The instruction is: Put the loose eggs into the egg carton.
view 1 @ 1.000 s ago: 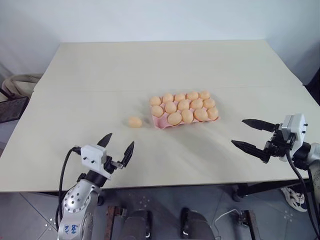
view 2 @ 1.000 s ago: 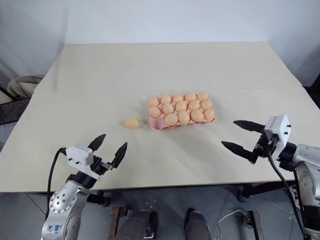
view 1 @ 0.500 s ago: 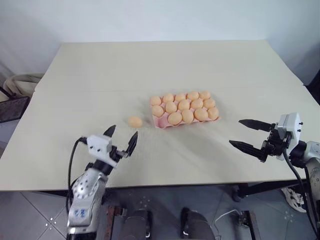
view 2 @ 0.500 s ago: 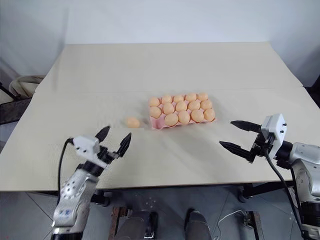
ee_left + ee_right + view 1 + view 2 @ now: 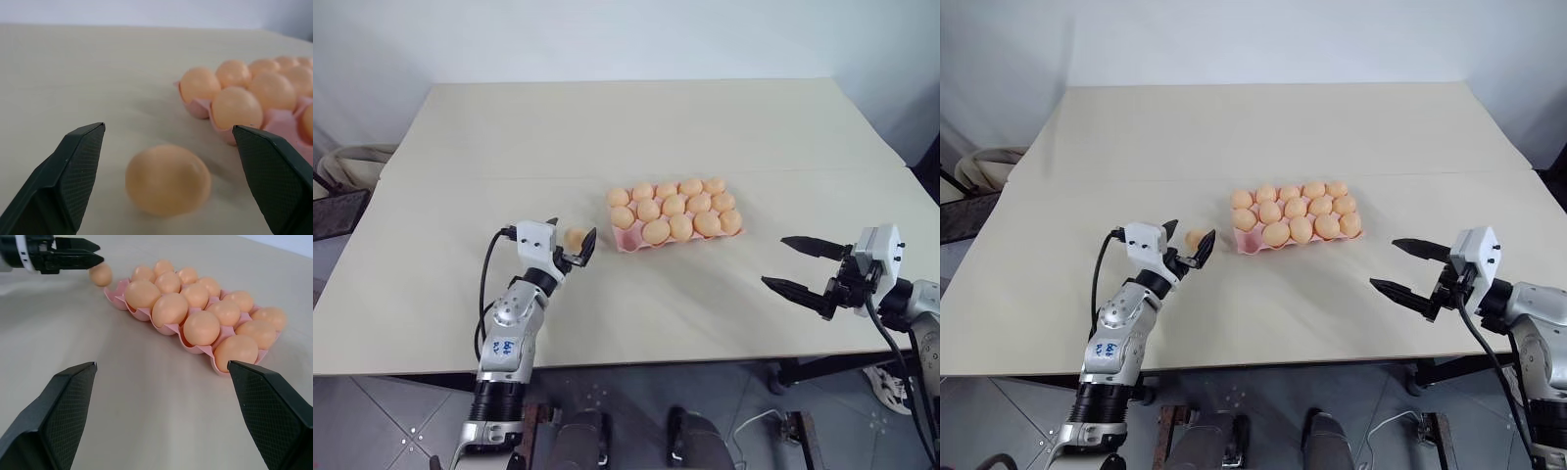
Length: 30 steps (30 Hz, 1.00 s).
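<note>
One loose pale orange-tan egg (image 5: 167, 179) lies on the beige worktop (image 5: 607, 127), just beside the flat pink moulded egg carton (image 5: 172, 328), whose visible cups all hold eggs but one. Left tool (image 5: 572, 244) is spread wide, empty, flanking the egg. Right tool (image 5: 799, 265) is spread, empty, well apart from the carton.

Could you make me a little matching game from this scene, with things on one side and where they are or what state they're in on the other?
Things:
1. loose egg
2. egg carton
3. left gripper
4. right gripper

Descriptions:
A. pink, nearly every cup holding an egg
B. open, hanging over the table's right side, away from the eggs
C. lying on the bare table just left of the carton
D. open, its fingers either side of the lone egg

Pairs: 1-C, 2-A, 3-D, 4-B
</note>
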### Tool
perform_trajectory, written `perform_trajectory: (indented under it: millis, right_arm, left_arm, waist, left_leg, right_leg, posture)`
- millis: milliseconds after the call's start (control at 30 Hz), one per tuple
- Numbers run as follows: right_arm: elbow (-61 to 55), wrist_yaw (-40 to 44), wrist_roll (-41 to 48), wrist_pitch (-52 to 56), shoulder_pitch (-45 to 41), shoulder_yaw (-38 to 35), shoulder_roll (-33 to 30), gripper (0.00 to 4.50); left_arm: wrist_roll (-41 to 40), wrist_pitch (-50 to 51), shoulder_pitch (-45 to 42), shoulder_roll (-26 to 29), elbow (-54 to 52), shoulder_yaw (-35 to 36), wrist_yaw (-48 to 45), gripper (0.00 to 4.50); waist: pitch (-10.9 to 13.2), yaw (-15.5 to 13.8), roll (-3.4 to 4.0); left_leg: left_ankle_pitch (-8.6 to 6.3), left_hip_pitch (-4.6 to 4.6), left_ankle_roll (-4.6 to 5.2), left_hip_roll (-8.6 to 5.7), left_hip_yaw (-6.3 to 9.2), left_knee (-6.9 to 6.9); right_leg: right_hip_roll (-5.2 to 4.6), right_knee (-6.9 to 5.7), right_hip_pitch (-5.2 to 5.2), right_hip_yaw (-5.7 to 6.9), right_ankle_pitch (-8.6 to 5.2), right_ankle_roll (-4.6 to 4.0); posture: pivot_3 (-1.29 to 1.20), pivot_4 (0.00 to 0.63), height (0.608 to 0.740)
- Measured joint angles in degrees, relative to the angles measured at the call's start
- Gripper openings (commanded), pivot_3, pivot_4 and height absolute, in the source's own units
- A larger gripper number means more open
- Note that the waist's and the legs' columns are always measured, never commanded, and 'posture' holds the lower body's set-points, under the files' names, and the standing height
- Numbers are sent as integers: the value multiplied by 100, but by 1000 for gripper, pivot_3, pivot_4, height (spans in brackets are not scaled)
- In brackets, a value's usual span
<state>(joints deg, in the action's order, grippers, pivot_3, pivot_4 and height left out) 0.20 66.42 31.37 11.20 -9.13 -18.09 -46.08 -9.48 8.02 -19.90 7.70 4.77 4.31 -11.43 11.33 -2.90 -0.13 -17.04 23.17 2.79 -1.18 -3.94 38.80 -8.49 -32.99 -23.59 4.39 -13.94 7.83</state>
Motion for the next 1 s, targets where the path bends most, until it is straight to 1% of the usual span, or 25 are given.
perform_trajectory:
  millis: [133, 233, 333, 433, 467, 500, 633, 767, 900, 1000]
  right_arm:
    - [-15, -48, 1, 5, 62, -8, 0, 4500]
    - [-22, -79, 1, 5, 71, -11, 0, 4500]
    - [-25, -95, 1, 5, 72, -12, 0, 4500]
    - [-27, -111, 1, 5, 73, -13, -1, 4500]
    - [-28, -118, 1, 5, 73, -13, -1, 4500]
    - [-30, -127, 1, 5, 81, -16, -1, 4500]
    - [-50, -147, 1, 5, 122, -30, -1, 4500]
    - [-82, -178, 1, 5, 135, -38, -1, 4500]
    - [-92, -207, 1, 4, 137, -38, 0, 4500]
    - [-94, -239, 1, 2, 137, -38, 0, 4500]
  left_arm:
    - [73, 173, -218, -5, 424, -38, 6, 4450]
    - [91, 282, -380, -4, 543, -48, 4, 4450]
    - [94, 316, -511, -9, 650, -69, -8, 3814]
    - [93, 320, -519, -15, 694, -96, -67, 2865]
    - [94, 322, -518, -14, 689, -104, -80, 2593]
    - [94, 325, -513, -13, 676, -119, -96, 2427]
    - [95, 420, -376, 5, 380, -209, -151, 2339]
    - [-19, 574, -321, 140, -330, -226, -395, 2339]
    - [-423, 1148, -354, 151, -1120, -369, -751, 2339]
    - [-532, 1677, -477, 149, -1226, -562, -830, 2339]
  waist:
    - [0, -1, 0]
    - [0, 1, 0]
    - [0, 2, 0]
    - [0, 2, 0]
    - [0, 3, 0]
    - [0, 3, 0]
    - [0, 5, 0]
    - [0, 5, 0]
    - [0, 2, 0]
    - [0, 4, 0]
  left_leg:
    - [-2, 1, -4, 2, 0, 0]
    - [-2, 1, -4, 1, -1, 1]
    - [-2, 1, -4, 1, -2, 1]
    - [-3, 1, -6, 2, -2, 0]
    - [-4, 1, -7, 2, -2, 0]
    - [-4, 1, -7, 2, -2, 0]
    - [-6, 1, -8, 3, -3, 0]
    - [-6, 2, -9, 6, -3, 0]
    - [-6, 1, -9, 5, -3, 4]
    - [-6, 1, -8, 5, -3, 8]
  right_leg:
    - [0, -1, -2, 4, 0, 0]
    - [0, 0, -2, 3, 0, 0]
    - [-1, 0, -2, 3, 0, 1]
    - [-3, 0, -2, 3, 0, 1]
    - [-3, 0, -2, 3, 0, 1]
    - [-3, 1, -2, 3, 0, 1]
    - [-6, 2, -2, 2, 1, 1]
    - [-6, 3, -2, 2, 0, 0]
    - [-5, 3, 1, 1, 0, 1]
    - [3, 0, 1, 2, 0, 0]
  posture:
    - [0, 150, 740]
    - [0, 150, 740]
    - [0, 150, 740]
    - [0, 150, 740]
    - [0, 150, 740]
    - [0, 150, 740]
    - [0, 150, 740]
    - [0, 150, 740]
    - [0, 150, 740]
    - [0, 150, 740]
